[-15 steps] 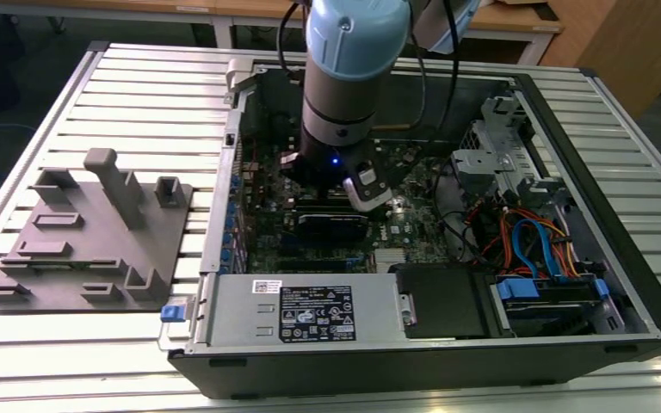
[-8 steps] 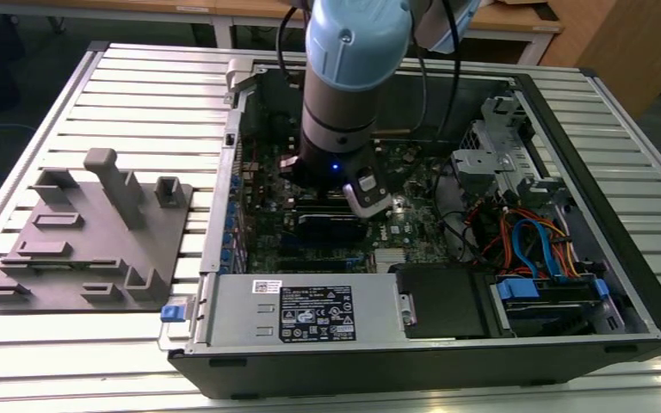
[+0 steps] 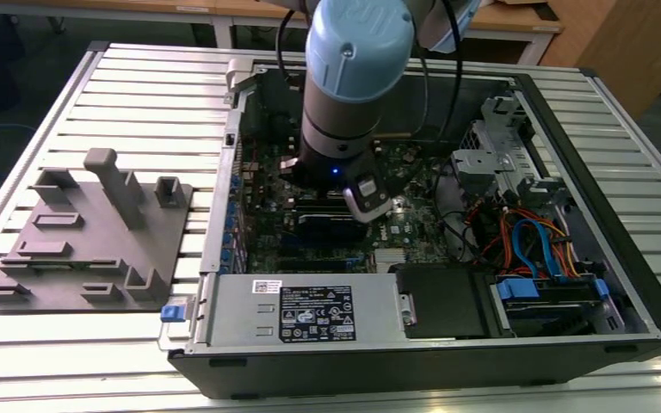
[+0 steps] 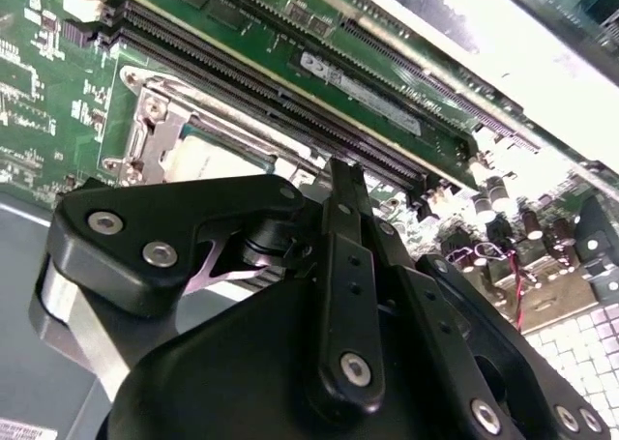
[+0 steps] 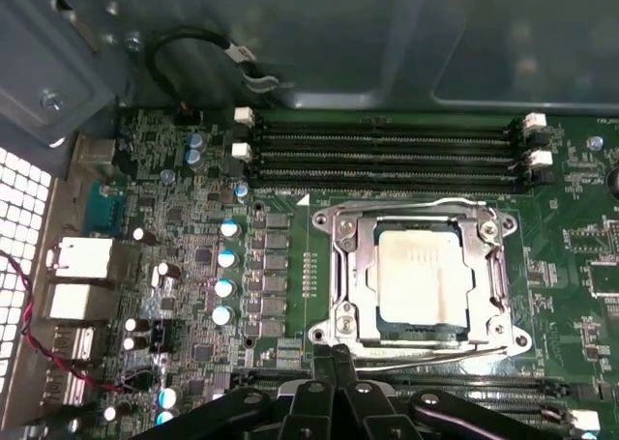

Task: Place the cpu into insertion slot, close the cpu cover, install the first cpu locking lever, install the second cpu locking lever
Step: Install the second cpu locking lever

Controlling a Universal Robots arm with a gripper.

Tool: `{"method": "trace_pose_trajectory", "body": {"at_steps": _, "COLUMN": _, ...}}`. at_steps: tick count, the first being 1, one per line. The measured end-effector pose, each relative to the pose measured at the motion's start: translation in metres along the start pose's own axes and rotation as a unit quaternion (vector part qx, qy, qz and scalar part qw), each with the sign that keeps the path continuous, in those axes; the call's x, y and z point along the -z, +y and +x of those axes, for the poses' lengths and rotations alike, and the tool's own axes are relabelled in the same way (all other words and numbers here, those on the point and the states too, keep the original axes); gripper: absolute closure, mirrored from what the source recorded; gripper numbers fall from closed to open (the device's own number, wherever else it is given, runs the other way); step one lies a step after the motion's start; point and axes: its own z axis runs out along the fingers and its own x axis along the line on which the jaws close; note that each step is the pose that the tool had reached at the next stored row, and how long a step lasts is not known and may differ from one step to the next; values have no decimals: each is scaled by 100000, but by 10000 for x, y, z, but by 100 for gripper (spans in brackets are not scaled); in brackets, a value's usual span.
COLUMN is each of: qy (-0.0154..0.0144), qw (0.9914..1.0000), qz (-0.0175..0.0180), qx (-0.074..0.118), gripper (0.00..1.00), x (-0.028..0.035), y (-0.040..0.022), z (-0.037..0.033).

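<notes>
The cpu [image 5: 424, 278], a pale silver square, lies flat in its socket on the green motherboard [image 5: 290, 218]. The cpu cover [image 5: 353, 266] is down around it, its window framing the chip. One thin wire lever [image 5: 416, 206] runs along the socket's side nearest the memory slots. Another lever [image 5: 435, 351] runs along the opposite side. My gripper [image 5: 334, 355] is shut, its black tips touching the socket's edge by that second lever. In the second wrist view the gripper [image 4: 343, 174] points at the socket, with the cpu [image 4: 224, 145] just beyond. In the exterior view my arm [image 3: 342, 103] stands over the board.
Black memory slots [image 5: 387, 145] lie beside the socket. The open computer case [image 3: 640, 284] holds a power supply [image 3: 307, 314], a drive cage [image 3: 491, 159] and coloured cables [image 3: 537, 245]. A grey fixture plate [image 3: 89, 249] sits on the table at the exterior view's left.
</notes>
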Motion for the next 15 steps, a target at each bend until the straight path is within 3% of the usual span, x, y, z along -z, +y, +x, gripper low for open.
{"method": "trace_pose_trajectory", "body": {"at_steps": 2, "qy": -4, "qw": 99997, "qz": -728, "qx": 18, "gripper": 90, "x": 1, "y": -16, "z": 0}}
{"method": "trace_pose_trajectory", "body": {"at_steps": 3, "qy": -7, "qw": 99996, "qz": -902, "qx": 21, "gripper": 90, "x": 2, "y": -23, "z": 0}}
{"method": "trace_pose_trajectory", "body": {"at_steps": 9, "qy": -6, "qw": 99993, "qz": -1208, "qx": 27, "gripper": 90, "x": -33, "y": -42, "z": 0}}
{"method": "trace_pose_trajectory", "body": {"at_steps": 15, "qy": -16, "qw": 99975, "qz": -2232, "qx": 54, "gripper": 90, "x": -69, "y": -53, "z": -1}}
